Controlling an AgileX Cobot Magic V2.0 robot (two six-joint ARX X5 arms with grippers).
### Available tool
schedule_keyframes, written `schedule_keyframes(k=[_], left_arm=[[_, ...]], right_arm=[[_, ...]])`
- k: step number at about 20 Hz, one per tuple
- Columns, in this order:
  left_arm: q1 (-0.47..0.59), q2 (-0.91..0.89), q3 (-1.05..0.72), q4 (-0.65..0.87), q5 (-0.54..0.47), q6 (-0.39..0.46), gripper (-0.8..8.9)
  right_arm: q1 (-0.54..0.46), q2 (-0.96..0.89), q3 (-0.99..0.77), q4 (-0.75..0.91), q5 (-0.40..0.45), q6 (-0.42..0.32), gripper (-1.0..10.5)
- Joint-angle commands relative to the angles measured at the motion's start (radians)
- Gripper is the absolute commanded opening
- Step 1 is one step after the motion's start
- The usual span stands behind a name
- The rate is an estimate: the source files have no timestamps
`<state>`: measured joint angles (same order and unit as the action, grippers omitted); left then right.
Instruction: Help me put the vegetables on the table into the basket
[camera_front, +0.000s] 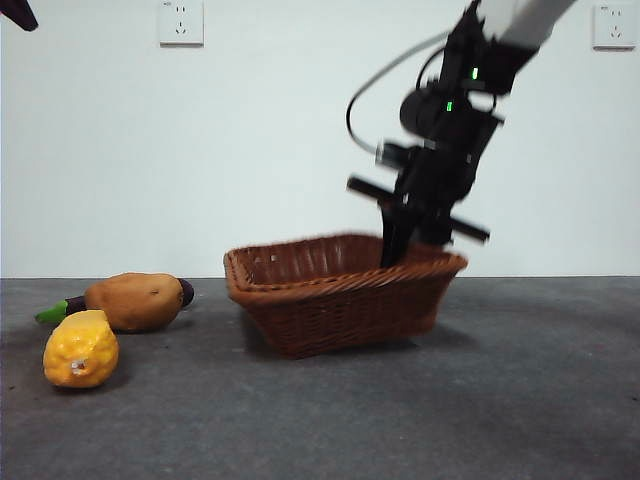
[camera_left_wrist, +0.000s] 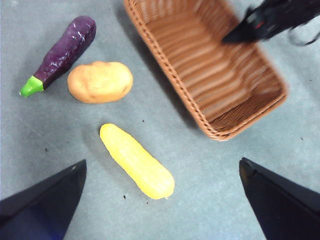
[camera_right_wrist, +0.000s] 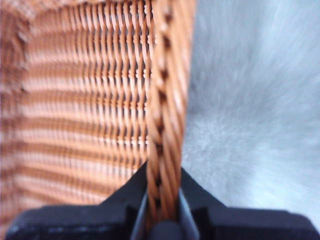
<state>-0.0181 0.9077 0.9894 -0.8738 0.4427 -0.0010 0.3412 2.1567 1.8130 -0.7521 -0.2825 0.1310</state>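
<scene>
Currently: dark grey matte table (camera_front: 520, 400) | shallow brown woven wicker basket (camera_front: 340, 300), light, stiff, tilted, right gripper (camera_right_wrist: 161, 210) pinching its braided rim, arm slanting down from above | purple eggplant (camera_left_wrist: 65, 52), tan potato (camera_left_wrist: 100, 81), bumpy yellow lump (camera_left_wrist: 137, 161) lie beside basket; rigid, smooth, best grasped mid-body | left gripper (camera_left_wrist: 160, 200) hovers spread.

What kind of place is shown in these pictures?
Probably a robot test bench: a bare white wall with power sockets, a grey table holding a wicker basket, toy vegetables, and the right gripper on the basket's rim.
</scene>
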Motion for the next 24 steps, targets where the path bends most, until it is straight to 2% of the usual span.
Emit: schedule_keyframes(k=[1,6,9,12,16,21,24], left_arm=[[-0.002,0.018,0.002,0.004,-0.002,-0.006,7.54],[-0.015,0.095,0.002,0.008,-0.002,-0.016,7.54],[-0.040,0.164,0.002,0.028,-0.002,-0.022,7.54],[-0.062,0.225,0.002,0.095,-0.013,-0.058,7.53],[-0.113,0.308,0.002,0.120,-0.147,-0.082,7.53],[-0.204,0.469,0.002,0.192,-0.226,-0.209,7.53],[-0.254,0.566,0.002,0.203,-0.297,-0.270,7.53]], right_arm=[[-0.001,-0.112,0.000,-0.012,0.002,-0.019,-0.1],[-0.003,-0.310,0.000,-0.143,0.026,-0.058,-0.1],[-0.003,-0.379,0.000,-0.290,0.119,-0.143,-0.1],[-0.022,-0.408,0.000,-0.354,0.127,-0.154,-0.1],[-0.068,-0.408,-0.004,-0.411,0.126,-0.162,-0.1],[-0.087,-0.408,-0.034,-0.389,0.120,-0.159,-0.1],[-0.087,-0.408,-0.083,-0.347,0.071,-0.159,-0.1]])
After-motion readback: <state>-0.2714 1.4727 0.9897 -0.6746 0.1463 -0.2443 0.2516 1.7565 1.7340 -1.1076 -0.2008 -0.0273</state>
